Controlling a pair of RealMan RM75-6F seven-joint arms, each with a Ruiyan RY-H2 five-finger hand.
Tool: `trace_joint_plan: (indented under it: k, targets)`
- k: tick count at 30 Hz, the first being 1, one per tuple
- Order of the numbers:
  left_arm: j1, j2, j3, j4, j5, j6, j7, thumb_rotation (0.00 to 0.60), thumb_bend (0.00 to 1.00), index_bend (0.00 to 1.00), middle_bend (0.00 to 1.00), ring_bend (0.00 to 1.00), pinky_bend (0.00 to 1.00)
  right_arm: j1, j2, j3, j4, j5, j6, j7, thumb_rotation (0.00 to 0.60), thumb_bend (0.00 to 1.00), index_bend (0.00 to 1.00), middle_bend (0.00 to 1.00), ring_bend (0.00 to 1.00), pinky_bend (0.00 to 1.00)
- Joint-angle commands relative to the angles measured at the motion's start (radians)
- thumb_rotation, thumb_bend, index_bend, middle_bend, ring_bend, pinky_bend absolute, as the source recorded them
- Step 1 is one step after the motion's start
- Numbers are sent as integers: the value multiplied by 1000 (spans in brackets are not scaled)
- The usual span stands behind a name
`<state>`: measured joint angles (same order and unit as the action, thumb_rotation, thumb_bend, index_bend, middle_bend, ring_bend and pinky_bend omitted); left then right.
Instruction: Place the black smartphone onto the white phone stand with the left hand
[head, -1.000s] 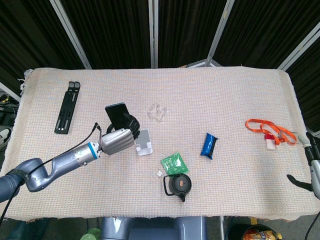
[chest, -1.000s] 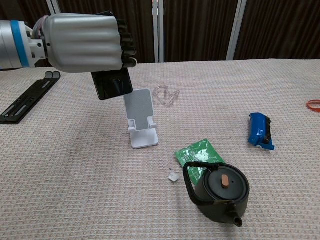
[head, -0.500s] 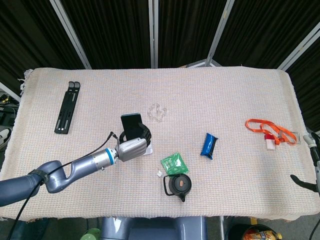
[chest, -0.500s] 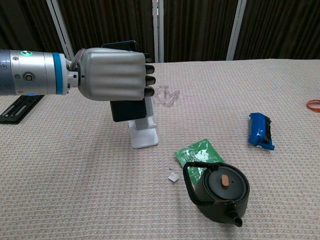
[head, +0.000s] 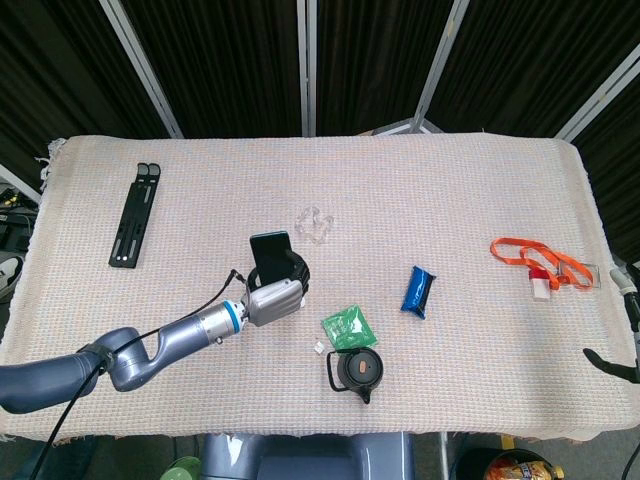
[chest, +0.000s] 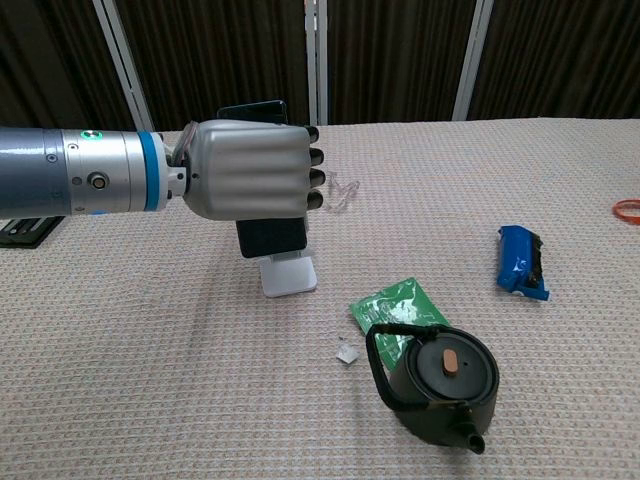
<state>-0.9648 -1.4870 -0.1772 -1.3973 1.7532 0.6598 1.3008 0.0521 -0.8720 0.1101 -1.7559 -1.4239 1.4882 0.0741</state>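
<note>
My left hand (chest: 250, 168) (head: 272, 298) grips the black smartphone (chest: 272, 236) (head: 270, 248) upright, fingers wrapped round its middle. The phone's lower edge hangs right over the white phone stand (chest: 288, 275), whose base pokes out below it in the chest view. From the head camera the stand is almost wholly hidden behind the hand and phone. I cannot tell whether the phone touches the stand's ledge. My right hand shows only at the right edge of the head view.
A black teapot (chest: 438, 385) and a green packet (chest: 398, 305) lie right of the stand, with a small white scrap (chest: 347, 352) between. A clear plastic piece (chest: 340, 188) sits behind, a blue packet (chest: 521, 262) further right. A black hinged bar (head: 133, 214) lies far left, an orange lanyard (head: 540, 262) far right.
The left hand has carried the phone rightward and down, from beside the stand to directly over it, now covering the stand's back plate.
</note>
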Motion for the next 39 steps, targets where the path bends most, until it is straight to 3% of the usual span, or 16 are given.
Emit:
trace_joint_plan:
  k: [1, 23, 29, 34, 39]
  targets:
    - [-2, -7, -3, 1, -18, -1, 15, 600, 147, 550, 344, 441, 403, 0, 0, 1, 1, 1, 0, 1, 600, 0, 0, 0, 0, 0]
    - [-29, -68, 7, 14, -138, 10, 108, 600, 135, 520, 317, 413, 373, 1, 2, 1, 2, 5, -8, 7, 600, 0, 0, 0, 0, 0]
    - [-32, -72, 7, 11, -187, 11, 166, 600, 62, 370, 181, 283, 305, 1, 3, 1, 4, 4, -8, 11, 600, 0, 0, 0, 0, 0]
    - [-28, -73, 10, -5, -244, 24, 224, 600, 4, 127, 6, 97, 229, 0, 4, 1, 4, 3, -7, 13, 600, 0, 0, 0, 0, 0]
    - [-31, -55, 23, -33, -258, 51, 234, 600, 0, 0, 0, 1, 169, 0, 4, -1, 3, -1, -6, 15, 600, 0, 0, 0, 0, 0]
